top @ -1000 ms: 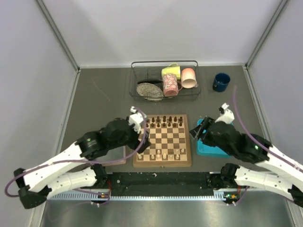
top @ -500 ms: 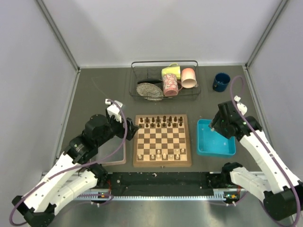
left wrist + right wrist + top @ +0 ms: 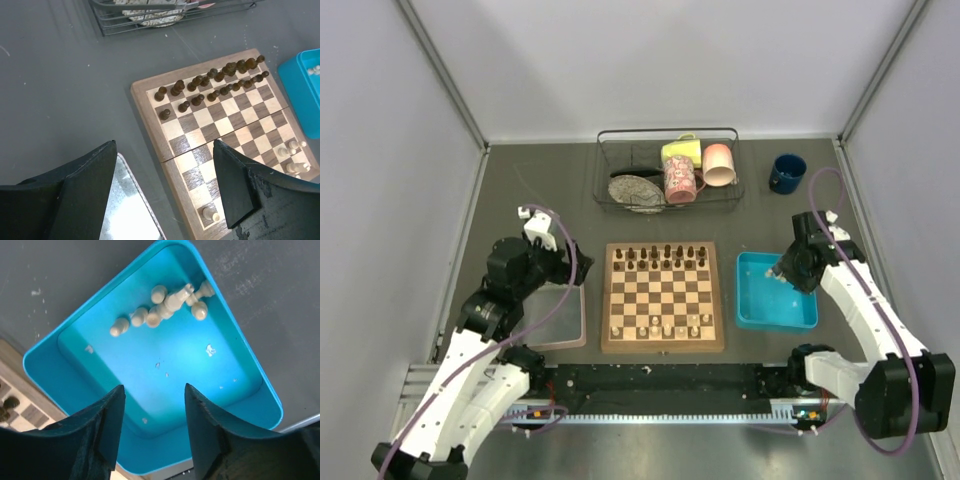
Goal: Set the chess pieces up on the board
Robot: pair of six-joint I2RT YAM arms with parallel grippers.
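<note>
**Left jaws:** spread wide, nothing between them. They hang above the table at the left edge of the board (image 3: 145, 116), with the corner of the clear tray (image 3: 560, 322) beneath the left-hand finger.

**Right jaws:** apart, gripping nothing. They are poised over the blue tray (image 3: 240, 385), which lies just right of the board.

**Loose pale pieces (image 3: 160, 310):** a handful of cream pieces, clustered toward one corner of the blue tray. Some are lying over, and several touch one another. None is between the jaws.

**Board:** square, checked light and dark brown, with a tan border. It sits flat on the table midway between the two arms.

**Dark pieces (image 3: 215, 82):** brown and upright. They stand in two rows along the far side of the board.

**Pale pieces on the board (image 3: 665, 325):** a few cream pieces stand on the two near rows. Several squares there are unfilled.

**Clear tray:** pinkish and shallow, a little way off the left side of the board. Its contents cannot be told.

**Wire rack (image 3: 610, 140):** on the table beyond the far side of the board. It holds a yellow mug (image 3: 681, 151), a pink mug (image 3: 719, 164), a patterned mug (image 3: 679, 180) and a speckled plate (image 3: 635, 191).

**Blue mug (image 3: 786, 172):** stands alone on the table, beyond the board and to its right, well apart from it.
</note>
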